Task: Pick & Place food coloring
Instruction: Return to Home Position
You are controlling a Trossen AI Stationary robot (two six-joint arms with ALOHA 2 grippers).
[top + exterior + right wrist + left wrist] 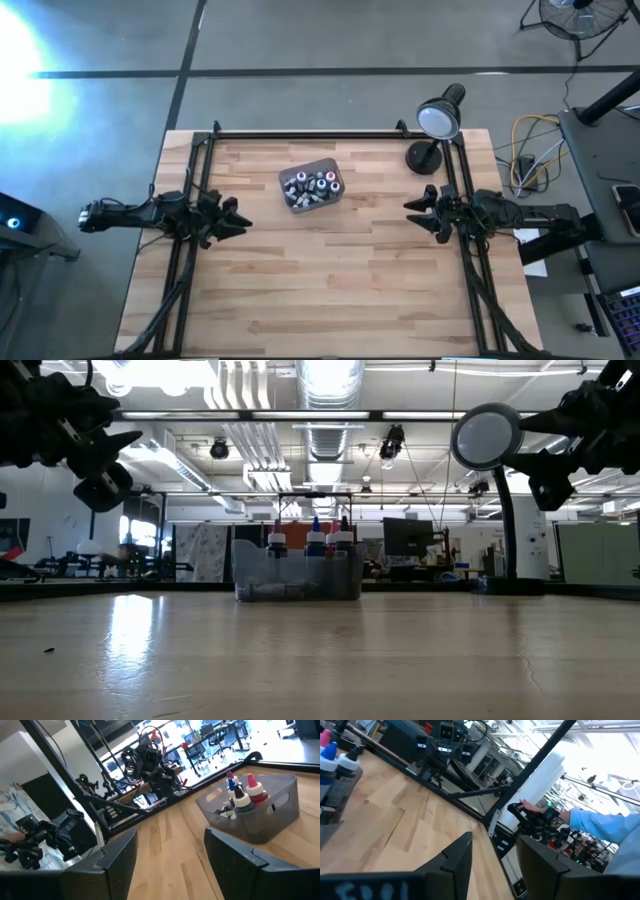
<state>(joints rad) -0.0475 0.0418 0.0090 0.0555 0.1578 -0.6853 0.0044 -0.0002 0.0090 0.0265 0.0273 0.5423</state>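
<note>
The food coloring bottles [312, 185] sit together inside a translucent grey square tub [330, 168] at the far middle of the table. Some stand upright with dark, blue and red caps [241, 790]; others lie on the tub's floor [270, 590]. My left gripper [238, 218] hovers open above the table's left side, pointing toward the middle. My right gripper [412, 207] hovers open at the right side, facing it. The left wrist view shows the open left gripper [492, 865] with a few bottle caps [332, 757] at the picture's edge. The right wrist view shows the open right gripper [170, 857] with the tub [272, 822] ahead.
A black desk lamp [438, 122] stands at the table's far right corner, its round head [486, 436] high above the wood. A black frame rail [330, 133] runs along the far edge. Bare wood [330, 280] lies between the arms. A person's blue sleeve [602, 825] shows beyond the table.
</note>
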